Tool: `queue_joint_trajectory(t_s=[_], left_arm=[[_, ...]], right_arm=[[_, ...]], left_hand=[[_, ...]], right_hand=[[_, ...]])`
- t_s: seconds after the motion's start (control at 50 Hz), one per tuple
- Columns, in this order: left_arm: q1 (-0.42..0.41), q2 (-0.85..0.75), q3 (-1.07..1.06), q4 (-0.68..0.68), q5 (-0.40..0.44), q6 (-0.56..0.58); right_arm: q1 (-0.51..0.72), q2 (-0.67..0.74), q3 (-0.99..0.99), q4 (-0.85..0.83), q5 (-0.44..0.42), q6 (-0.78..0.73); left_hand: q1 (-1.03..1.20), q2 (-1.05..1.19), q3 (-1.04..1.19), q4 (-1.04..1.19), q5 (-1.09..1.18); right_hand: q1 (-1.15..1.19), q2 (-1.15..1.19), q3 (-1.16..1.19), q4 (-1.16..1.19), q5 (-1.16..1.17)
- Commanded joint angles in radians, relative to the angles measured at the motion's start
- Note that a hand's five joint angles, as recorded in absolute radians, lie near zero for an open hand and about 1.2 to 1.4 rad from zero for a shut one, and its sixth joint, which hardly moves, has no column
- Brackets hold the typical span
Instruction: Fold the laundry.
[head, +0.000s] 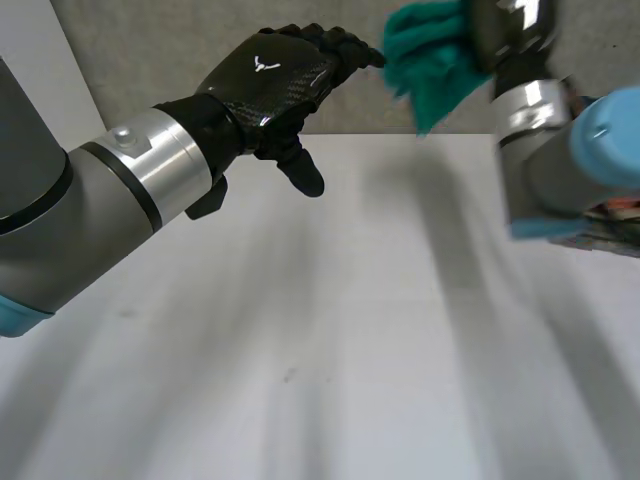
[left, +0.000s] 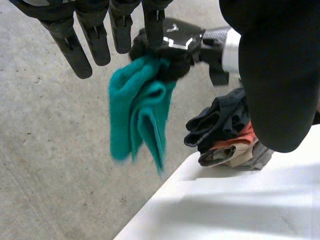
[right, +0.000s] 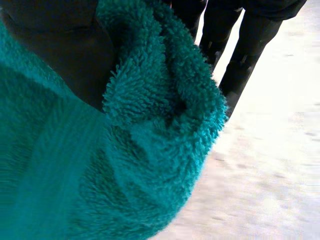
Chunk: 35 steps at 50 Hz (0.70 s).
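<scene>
Here the teal towel (left: 137, 110) is hanging bunched in the air past the table's (head: 330, 350) far edge, the right hand (left: 175, 45) clutching its top. The left hand (head: 275, 75) is hovering near it, fingers straight and holding nothing. This looks like the fetching step; next it needs laying flat. A laundry pile (left: 225, 135) is lying loose on the table corner.

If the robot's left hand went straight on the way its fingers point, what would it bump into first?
Most likely the towel hanging from the right hand. The left hand points its straight fingers at it, though the gap between them is hard to judge.
</scene>
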Motion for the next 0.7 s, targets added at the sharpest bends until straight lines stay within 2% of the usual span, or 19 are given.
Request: queue_joint_trajectory(t_s=[0.02,0.08,0.14,0.24,0.4,0.56,0.7], left_arm=[[-0.006,-0.004,-0.011,0.001,-0.001,0.0],[-0.009,-0.009,-0.011,0.001,-0.004,0.002],[-0.011,-0.01,-0.013,0.001,-0.005,0.0],[-0.011,-0.012,-0.028,0.001,-0.005,-0.001],[-0.018,-0.021,-0.05,0.001,-0.005,0.002],[-0.038,-0.024,-0.053,0.001,-0.005,0.0],[-0.075,-0.021,-0.05,0.001,-0.007,0.0]], right_arm=[[-0.257,0.054,-0.161,-0.004,-0.053,0.123],[-0.342,0.127,-0.241,-0.002,-0.105,0.17],[-0.426,0.255,-0.339,0.013,-0.203,0.208],[-0.544,0.383,-0.326,0.064,-0.36,0.213],[-0.664,0.335,-0.097,0.036,-0.454,0.22],[-0.684,0.258,-0.009,0.001,-0.535,0.301],[-0.681,0.172,0.02,0.022,-0.524,0.346]], left_hand=[[0.022,0.001,-0.005,0.008,-0.002],[0.025,0.004,-0.002,0.011,0.001],[0.027,0.007,0.001,0.014,0.004],[0.027,0.007,0.001,0.014,0.004],[0.027,0.007,0.001,0.014,0.004],[0.028,0.007,0.001,0.014,0.004],[0.027,0.007,0.001,0.014,0.004]], right_hand=[[0.346,0.233,0.22,0.198,0.273],[0.346,0.233,0.22,0.198,0.273],[0.346,0.233,0.22,0.198,0.273],[0.346,0.233,0.22,0.198,0.273],[0.346,0.233,0.22,0.198,0.273],[0.346,0.233,0.22,0.198,0.273],[0.346,0.233,0.22,0.198,0.273]])
